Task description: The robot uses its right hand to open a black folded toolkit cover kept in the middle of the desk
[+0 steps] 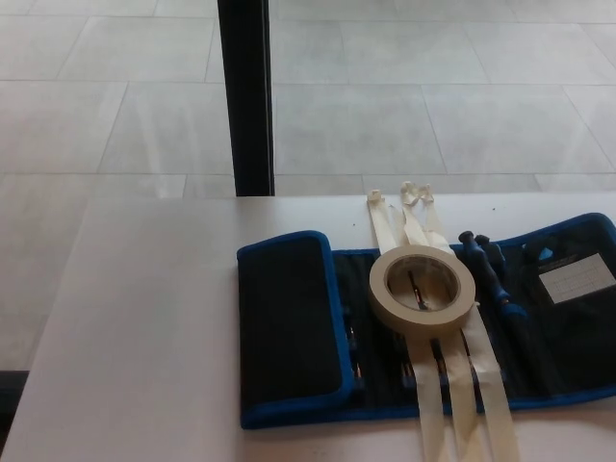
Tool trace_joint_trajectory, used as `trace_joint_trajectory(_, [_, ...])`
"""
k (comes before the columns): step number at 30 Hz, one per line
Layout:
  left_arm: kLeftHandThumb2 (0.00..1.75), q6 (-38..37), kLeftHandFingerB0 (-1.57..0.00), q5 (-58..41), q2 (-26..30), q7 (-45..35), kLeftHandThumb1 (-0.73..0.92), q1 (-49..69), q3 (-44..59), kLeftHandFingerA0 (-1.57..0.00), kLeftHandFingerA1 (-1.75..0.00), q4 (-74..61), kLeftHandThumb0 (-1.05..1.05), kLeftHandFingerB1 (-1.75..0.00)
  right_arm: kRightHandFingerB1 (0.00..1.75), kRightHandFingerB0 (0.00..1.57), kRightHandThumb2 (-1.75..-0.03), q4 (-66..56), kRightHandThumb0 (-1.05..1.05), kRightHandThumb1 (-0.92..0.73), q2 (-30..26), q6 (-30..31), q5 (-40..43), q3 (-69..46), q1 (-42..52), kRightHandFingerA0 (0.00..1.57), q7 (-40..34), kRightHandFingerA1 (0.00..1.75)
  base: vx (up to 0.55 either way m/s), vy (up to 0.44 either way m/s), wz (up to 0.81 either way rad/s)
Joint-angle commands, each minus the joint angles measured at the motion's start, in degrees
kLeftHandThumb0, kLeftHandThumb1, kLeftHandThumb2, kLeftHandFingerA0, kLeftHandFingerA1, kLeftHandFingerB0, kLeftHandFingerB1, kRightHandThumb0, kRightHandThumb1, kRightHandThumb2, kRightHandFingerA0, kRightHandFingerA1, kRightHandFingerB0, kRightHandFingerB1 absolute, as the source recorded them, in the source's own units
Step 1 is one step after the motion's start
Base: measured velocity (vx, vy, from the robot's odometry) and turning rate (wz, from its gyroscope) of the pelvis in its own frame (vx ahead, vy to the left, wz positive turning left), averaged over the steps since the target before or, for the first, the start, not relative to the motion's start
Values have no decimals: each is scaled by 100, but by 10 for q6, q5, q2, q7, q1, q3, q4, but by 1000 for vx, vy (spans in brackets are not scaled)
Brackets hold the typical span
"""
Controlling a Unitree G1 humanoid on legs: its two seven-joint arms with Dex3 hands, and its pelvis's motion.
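A black toolkit cover with blue edging (539, 337) lies across the white desk (144, 327), right of centre. Its left flap (287, 322) is folded over onto the middle; the right part lies spread flat, showing a white label (575, 278) and blue-handled tools (491, 269). A roll of cream masking tape (422, 289) rests on the kit's middle, and several cream tape strips (460, 385) run over the kit from the far side toward the near edge. Neither of my hands shows in the head view.
A black vertical post (247, 96) rises behind the desk's far edge. Pale tiled floor (433, 96) spreads beyond it. The left half of the desk is bare white surface.
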Motion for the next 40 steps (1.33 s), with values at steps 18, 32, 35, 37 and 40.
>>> trace_joint_trajectory(18, [81,4,-22,10,6,-2,91,20,-4,-26,-48,7,-98,-34,77,31,-67,-55,-50,-73,31,-23,130,70,35,73,11,162,0,0,0])
trace_joint_trajectory(32, [87,-3,-24,3,3,3,84,28,8,-27,-52,4,-101,-38,68,29,-61,-80,-55,-76,41,-11,116,192,84,35,100,94,0,0,0])
trace_joint_trajectory(35, [78,-8,-24,4,5,2,92,26,9,-30,-50,5,-95,-36,66,32,-62,-92,-57,-73,47,-12,121,214,98,38,111,90,0,0,0])
trace_joint_trajectory(37, [87,-16,-24,7,6,0,84,28,7,-28,-52,5,-100,-38,65,37,-62,-96,-57,-73,49,-11,125,220,101,41,103,90,0,0,0])
trace_joint_trajectory(40, [78,-7,-27,6,6,1,92,24,8,-29,-48,5,-95,-35,72,42,-62,-103,-57,-74,50,-7,130,224,106,43,101,90,0,0,0])
